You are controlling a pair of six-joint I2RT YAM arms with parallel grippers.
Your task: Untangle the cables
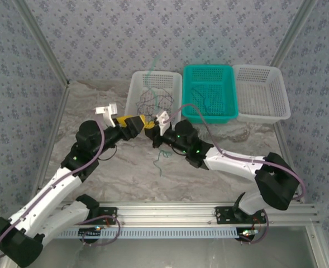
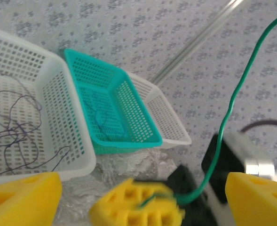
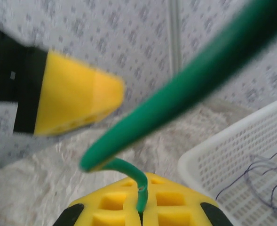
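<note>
Green cable (image 3: 176, 94) | pinched in my right gripper (image 3: 140, 209); my left gripper (image 2: 138, 200) spread wide | dark cable (image 1: 153, 100) in white basket (image 1: 135, 84); far edge of bench (image 1: 80, 100)

A white basket (image 1: 136, 84), teal basket (image 1: 209, 67) and second white basket (image 1: 284, 106) wall the bench (image 1: 125, 178) from 12 to 2 o'clock. The left gripper (image 1: 137, 123) and right gripper (image 1: 155, 127) crowd the centre, with a green cable (image 1: 160, 163) dangling there. Open bench lies at 10 o'clock.
</note>
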